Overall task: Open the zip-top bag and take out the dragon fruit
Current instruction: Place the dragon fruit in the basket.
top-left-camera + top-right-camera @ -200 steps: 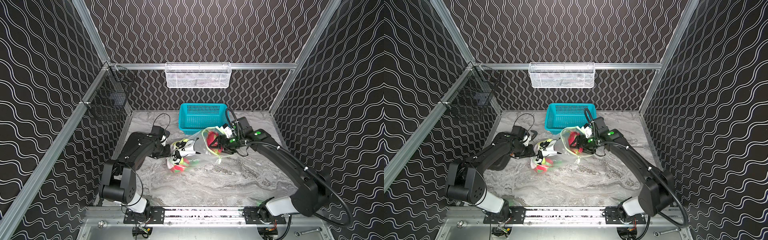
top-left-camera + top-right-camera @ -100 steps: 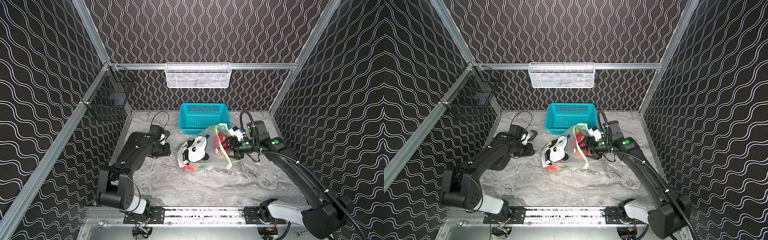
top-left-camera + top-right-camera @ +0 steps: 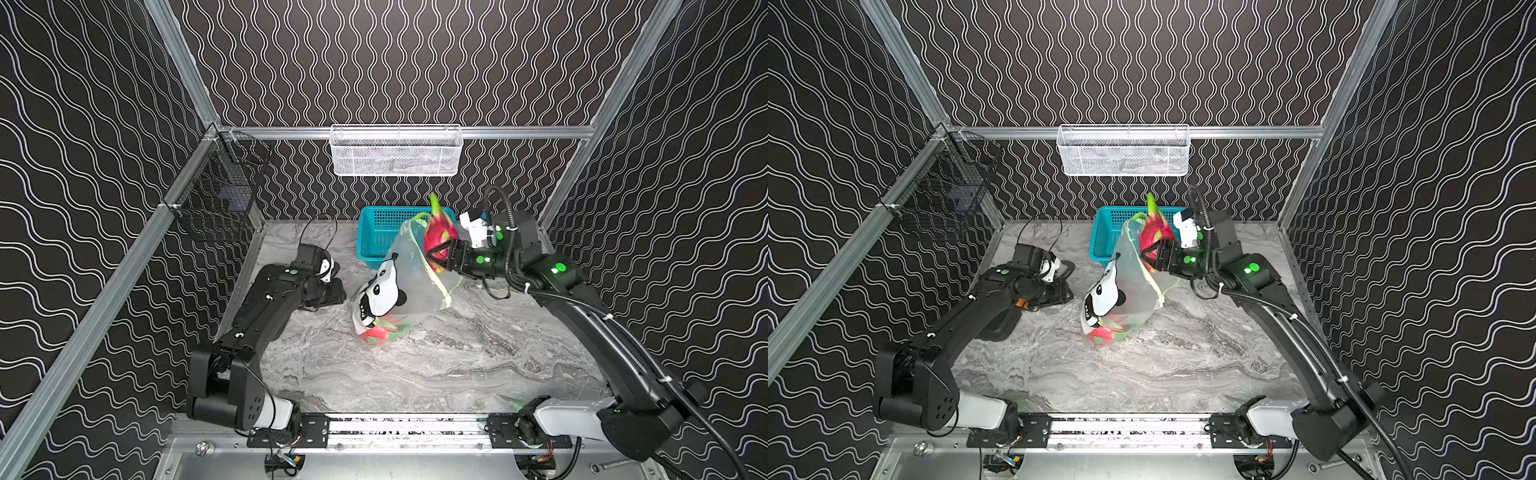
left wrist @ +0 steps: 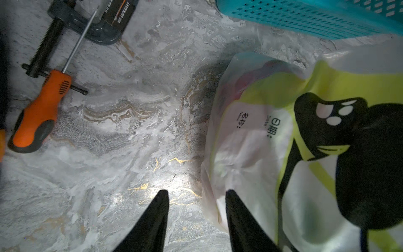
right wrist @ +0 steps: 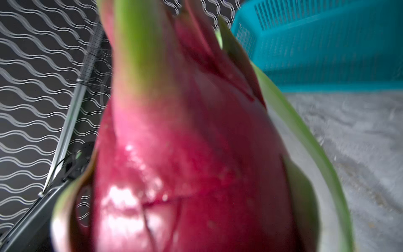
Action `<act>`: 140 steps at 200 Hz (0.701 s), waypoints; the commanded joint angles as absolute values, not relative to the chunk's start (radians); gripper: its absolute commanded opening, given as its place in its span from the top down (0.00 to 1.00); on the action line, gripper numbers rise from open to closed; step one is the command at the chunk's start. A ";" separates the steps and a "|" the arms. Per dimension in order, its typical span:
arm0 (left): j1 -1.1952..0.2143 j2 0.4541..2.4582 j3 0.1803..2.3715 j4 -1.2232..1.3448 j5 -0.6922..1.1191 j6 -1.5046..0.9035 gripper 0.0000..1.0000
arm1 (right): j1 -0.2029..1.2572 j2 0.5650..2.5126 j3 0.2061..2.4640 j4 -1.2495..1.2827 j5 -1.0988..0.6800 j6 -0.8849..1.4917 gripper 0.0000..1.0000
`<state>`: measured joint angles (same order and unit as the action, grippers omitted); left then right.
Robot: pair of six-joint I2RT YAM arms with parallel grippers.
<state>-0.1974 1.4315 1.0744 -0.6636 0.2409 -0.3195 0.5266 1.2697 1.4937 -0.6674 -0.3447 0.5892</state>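
the right gripper (image 3: 437, 254) grips a dragon fruit (image 3: 436, 232) at the mouth of the zip-top bag (image 3: 411, 276). the left gripper (image 4: 196, 194) is open and empty. next, lift the fruit clear.

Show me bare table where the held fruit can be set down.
Free: the wide table stretch between the bag and the front rail, and the patch under the right arm. Crowded: the back, around basket, bag and left gripper.

The dragon fruit (image 5: 185, 163) looks glossy; the zip-top bag (image 3: 415, 282) is clear plastic (crinkled).
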 commanded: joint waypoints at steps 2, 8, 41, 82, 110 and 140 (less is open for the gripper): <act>-0.198 1.434 1.075 -0.654 0.255 -0.332 0.52 | 0.502 1.165 1.480 -0.738 -0.239 0.570 0.70; -0.198 1.436 1.074 -0.653 0.257 -0.332 0.52 | 0.491 1.134 1.479 -0.742 -0.207 0.576 0.70; -0.198 1.453 1.085 -0.647 0.263 -0.325 0.52 | 0.382 1.116 1.515 -0.769 -0.131 0.575 0.62; -0.199 1.453 1.085 -0.655 0.268 -0.327 0.52 | 0.254 1.455 1.700 -0.662 -0.391 0.566 0.59; -0.202 1.432 1.065 -0.648 0.273 -0.352 0.52 | 0.246 1.820 1.968 -0.715 -0.557 0.534 0.58; -0.202 1.403 1.047 -0.653 0.280 -0.364 0.50 | 0.244 2.107 2.095 -0.672 -0.640 0.570 0.58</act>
<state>-0.2016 1.4193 1.0573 -0.6548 0.2665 -0.3420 0.2466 1.9690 2.0373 -0.6842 -0.5140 0.5526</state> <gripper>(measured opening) 0.493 0.709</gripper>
